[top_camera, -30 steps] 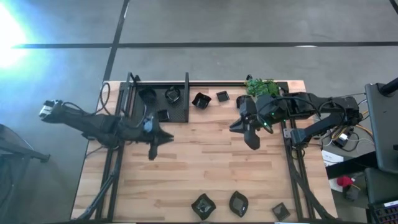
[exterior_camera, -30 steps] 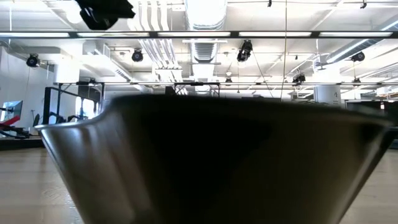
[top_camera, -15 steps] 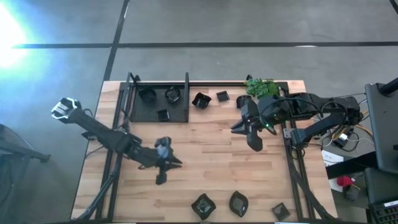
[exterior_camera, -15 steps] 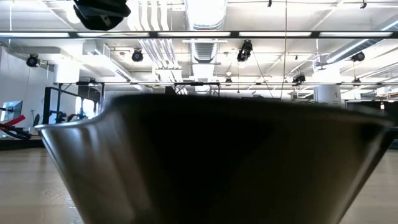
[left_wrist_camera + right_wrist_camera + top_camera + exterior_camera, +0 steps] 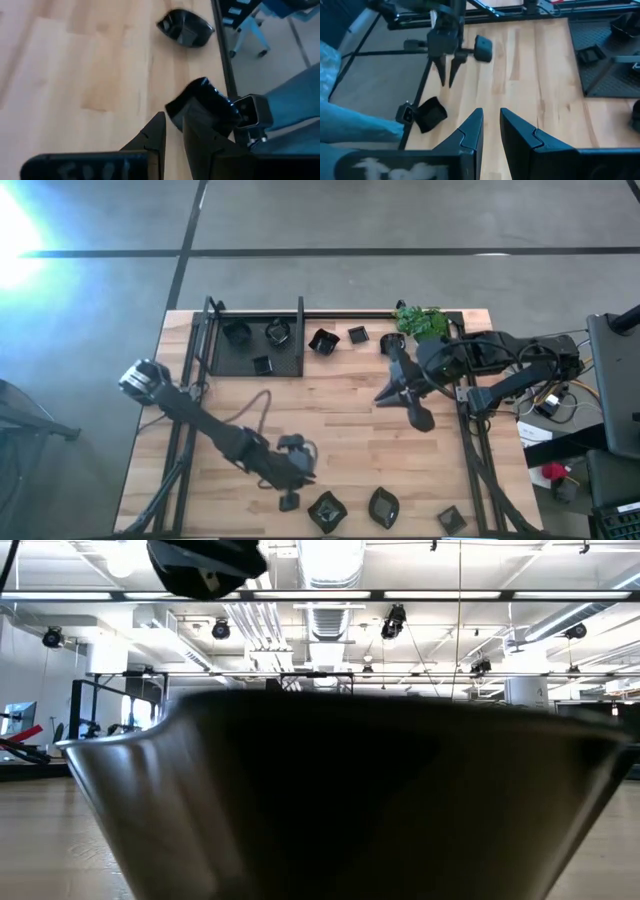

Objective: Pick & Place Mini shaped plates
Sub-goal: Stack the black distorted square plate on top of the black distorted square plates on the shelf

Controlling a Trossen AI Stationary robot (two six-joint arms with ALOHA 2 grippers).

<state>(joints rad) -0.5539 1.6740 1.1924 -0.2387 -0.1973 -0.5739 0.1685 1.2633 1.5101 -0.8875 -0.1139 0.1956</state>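
Three mini shaped plates stand along the table's near edge: one (image 5: 326, 510), a rounded one (image 5: 383, 507) and a small one (image 5: 450, 520). Others rest in the black tray (image 5: 240, 358) at the back left and beside it (image 5: 322, 340). My left gripper (image 5: 290, 504) hangs low over the near edge, just left of the first plate (image 5: 205, 106), its fingers a narrow gap apart with nothing between them. My right gripper (image 5: 405, 406) hovers high at the right, also narrowly open and empty. In the low view that plate (image 5: 340, 800) fills the picture.
A small green plant (image 5: 420, 320) stands at the back right. The low camera (image 5: 250, 112) sits at the near edge right behind the first plate. Bare wood (image 5: 330, 420) lies between the two arms. Dark frame rails (image 5: 470, 450) run along the table's sides.
My left gripper has swept from beside the tray toward the table's near edge and to the right, sinking as it went, and now hangs beside the near-edge plates. My right gripper has rolled a little in place. No plate has moved.
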